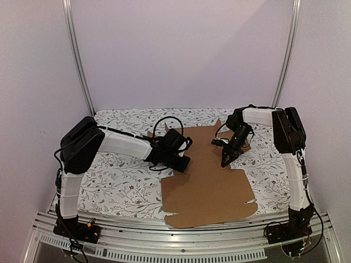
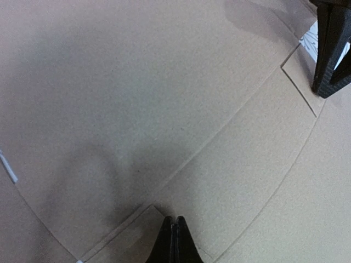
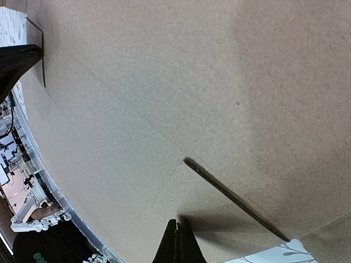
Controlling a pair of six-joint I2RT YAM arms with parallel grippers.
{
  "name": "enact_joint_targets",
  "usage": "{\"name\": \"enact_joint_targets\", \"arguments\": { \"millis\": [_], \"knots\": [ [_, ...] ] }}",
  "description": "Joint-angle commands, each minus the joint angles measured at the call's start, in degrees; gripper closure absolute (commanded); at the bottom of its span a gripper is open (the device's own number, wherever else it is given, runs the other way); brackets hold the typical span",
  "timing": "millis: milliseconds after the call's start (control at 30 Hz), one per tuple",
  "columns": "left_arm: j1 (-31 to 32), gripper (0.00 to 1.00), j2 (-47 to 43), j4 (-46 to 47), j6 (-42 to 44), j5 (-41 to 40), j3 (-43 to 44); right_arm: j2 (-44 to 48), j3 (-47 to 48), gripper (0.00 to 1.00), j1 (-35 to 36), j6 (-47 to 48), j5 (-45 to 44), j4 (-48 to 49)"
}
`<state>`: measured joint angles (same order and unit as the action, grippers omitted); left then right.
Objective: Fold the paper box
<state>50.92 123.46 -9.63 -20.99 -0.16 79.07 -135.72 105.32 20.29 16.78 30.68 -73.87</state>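
Observation:
The paper box is a brown die-cut cardboard sheet lying flat on the floral cloth, from near the back edge of the table to the near edge. My left gripper is shut, empty, with its tip down on the sheet's left side. In the left wrist view the shut tips rest on the cardboard at a cut flap corner. My right gripper is shut too, its tip on the sheet's right side. Its wrist view has the tips on the cardboard beside a slit.
A floral tablecloth covers the table. An aluminium rail runs along the near edge, with upright frame poles at the back corners. Cables loop over the left wrist.

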Motion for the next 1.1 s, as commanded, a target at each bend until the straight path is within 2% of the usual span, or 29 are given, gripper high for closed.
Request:
{"name": "enact_joint_targets", "arguments": {
  "millis": [0,200,333,400,567,633,767,900,1067],
  "knots": [
    [-0.3,1.00,4.6,-13.9,1.0,0.8,-4.1,-3.1,-2.5,1.00,-0.1,-2.0,-8.1,4.9],
    [-0.2,1.00,4.5,-15.6,1.5,1.1,-2.3,-2.2,-4.0,0.99,-0.1,-3.1,-8.6,3.3],
    [-0.1,1.00,-0.3,-16.9,4.1,0.4,-1.1,1.9,-5.0,0.99,-0.6,-1.3,-5.1,2.2],
    [-0.1,0.81,-5.0,-19.4,4.8,-4.1,0.9,4.7,-5.3,0.99,-0.8,-0.4,-4.0,2.0],
    [-0.7,0.50,-18.5,-22.4,4.8,-14.1,3.6,13.7,-5.7,0.96,-1.1,1.0,-2.0,0.9],
    [-1.8,0.42,-22.6,-24.1,4.0,-18.0,3.6,17.6,-5.2,0.91,-1.5,1.8,-0.6,-0.3],
    [-6.9,0.37,-26.5,-28.6,-0.5,-21.8,1.2,25.2,-5.1,0.81,-2.2,3.1,0.7,-2.3],
    [-13.2,0.34,-27.9,-27.9,-6.2,-15.1,-3.4,30.8,-6.1,0.69,-2.4,4.2,-1.0,-2.9],
    [-17.3,0.29,-25.0,-24.4,-9.4,-9.6,-6.2,36.4,-9.5,0.59,-2.4,4.0,-1.5,-1.5]
  ]
}}
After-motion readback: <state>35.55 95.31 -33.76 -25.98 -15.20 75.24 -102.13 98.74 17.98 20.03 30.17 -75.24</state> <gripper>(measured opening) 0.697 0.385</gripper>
